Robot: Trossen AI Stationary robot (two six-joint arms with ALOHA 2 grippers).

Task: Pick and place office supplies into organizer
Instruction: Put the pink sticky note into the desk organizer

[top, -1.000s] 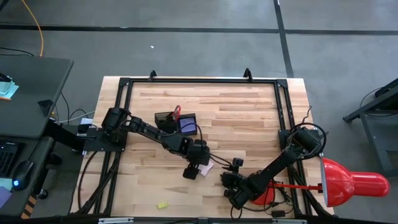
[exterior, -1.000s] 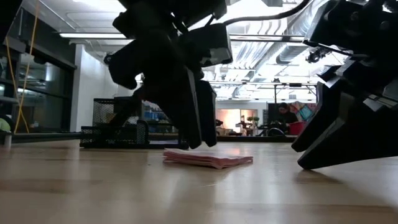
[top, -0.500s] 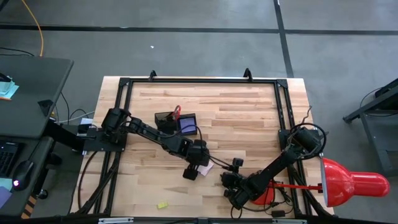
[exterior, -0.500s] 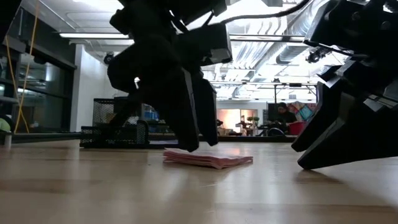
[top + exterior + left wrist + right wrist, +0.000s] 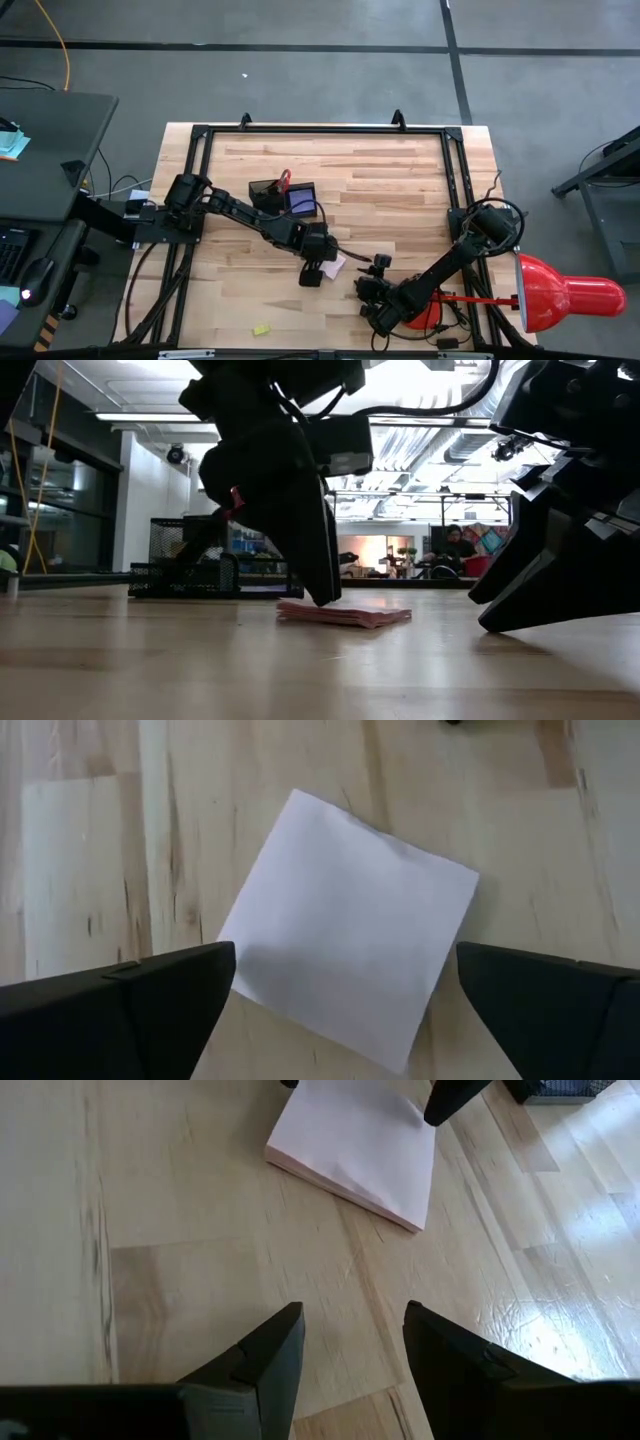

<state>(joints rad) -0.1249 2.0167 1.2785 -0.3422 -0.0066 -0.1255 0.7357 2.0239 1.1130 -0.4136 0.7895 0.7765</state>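
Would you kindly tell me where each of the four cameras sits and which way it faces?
High: overhead, looking straight down on the table; both arms show.
Low: table-top height, looking level into the room; both arms' dark bulk shows.
Left wrist: above the pink note pad, between its own open fingers.
Right wrist: low, facing the pad; own fingers show.
Shared: all four show the pad.

My surface is pale wood planks inside a black frame. A pink note pad lies flat near the middle, toward the front edge. The black organizer sits left of centre, nearer the back edge. A small yellow piece lies by the front edge, toward the left corner.
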